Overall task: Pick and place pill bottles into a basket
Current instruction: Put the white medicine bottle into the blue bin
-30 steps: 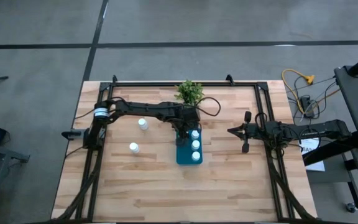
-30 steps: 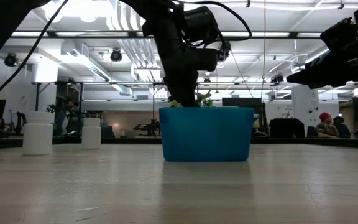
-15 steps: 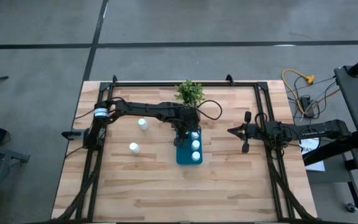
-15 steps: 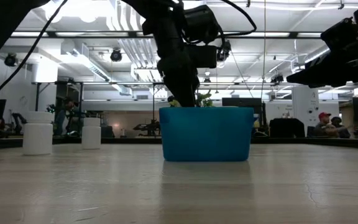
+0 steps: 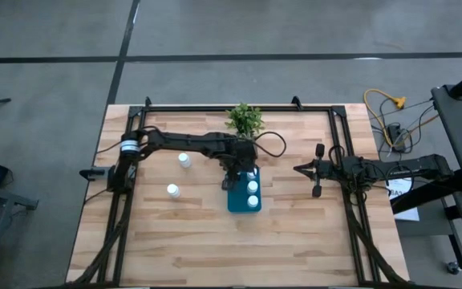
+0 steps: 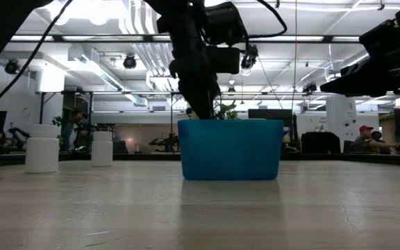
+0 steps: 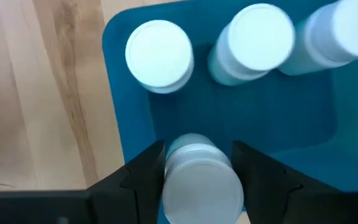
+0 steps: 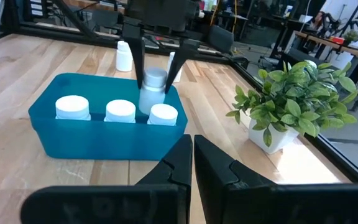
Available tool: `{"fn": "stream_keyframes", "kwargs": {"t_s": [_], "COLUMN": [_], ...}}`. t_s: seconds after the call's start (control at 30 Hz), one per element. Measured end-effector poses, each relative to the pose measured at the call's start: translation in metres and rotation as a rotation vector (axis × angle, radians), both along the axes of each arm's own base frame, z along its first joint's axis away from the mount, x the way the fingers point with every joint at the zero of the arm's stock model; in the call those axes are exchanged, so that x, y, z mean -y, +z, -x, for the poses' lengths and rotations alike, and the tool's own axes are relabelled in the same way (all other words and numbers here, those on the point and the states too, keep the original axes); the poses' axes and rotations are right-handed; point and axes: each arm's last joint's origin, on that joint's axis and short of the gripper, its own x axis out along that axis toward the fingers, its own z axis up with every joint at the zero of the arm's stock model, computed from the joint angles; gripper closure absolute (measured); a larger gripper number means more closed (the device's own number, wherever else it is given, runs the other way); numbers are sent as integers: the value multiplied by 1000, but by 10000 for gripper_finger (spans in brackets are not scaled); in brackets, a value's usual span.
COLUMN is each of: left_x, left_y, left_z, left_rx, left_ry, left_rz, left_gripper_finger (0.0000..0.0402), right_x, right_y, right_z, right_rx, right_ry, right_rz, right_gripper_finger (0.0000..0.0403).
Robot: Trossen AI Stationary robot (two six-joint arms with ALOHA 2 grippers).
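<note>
Stretched across the pale wooden surface (image 5: 183,241), my dark left arm reaches from its base toward the middle, with my left fingers (image 7: 196,163) pointing down over the teal-blue rectangular plastic basket (image 5: 236,201). They are clamped on either side of a small white cylindrical pill bottle (image 7: 201,180), held upright partly inside the basket at the end nearest the green potted plant (image 5: 245,119). Three more white bottles stand in a row inside the basket (image 8: 71,107) (image 8: 120,111) (image 8: 163,114). Two others stand apart on the bare surface (image 5: 184,160) (image 5: 172,190), near my left arm. My right arm waits well off to the side, raised, its fingers (image 8: 192,149) pressed together and holding nothing.
</note>
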Motion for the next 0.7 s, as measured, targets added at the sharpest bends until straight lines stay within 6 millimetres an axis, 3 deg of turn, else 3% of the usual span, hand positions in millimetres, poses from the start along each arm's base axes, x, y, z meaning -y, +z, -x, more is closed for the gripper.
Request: {"fn": "stream_keyframes", "kwargs": {"t_s": [0.27,0.7], "left_x": [5,4], "left_y": [5,5], "left_z": [1,1], "left_rx": [0,-3], "left_ry": [-12,13], "left_rz": [-1,-14], "left_gripper_finger": [232,132], "right_x": [0,0], "right_y": [0,0], "right_z": [0,0], "right_rx": [2,2], "right_ry": [-2,-3], "right_rz": [-7,-11], "right_gripper_finger": [394,394]}}
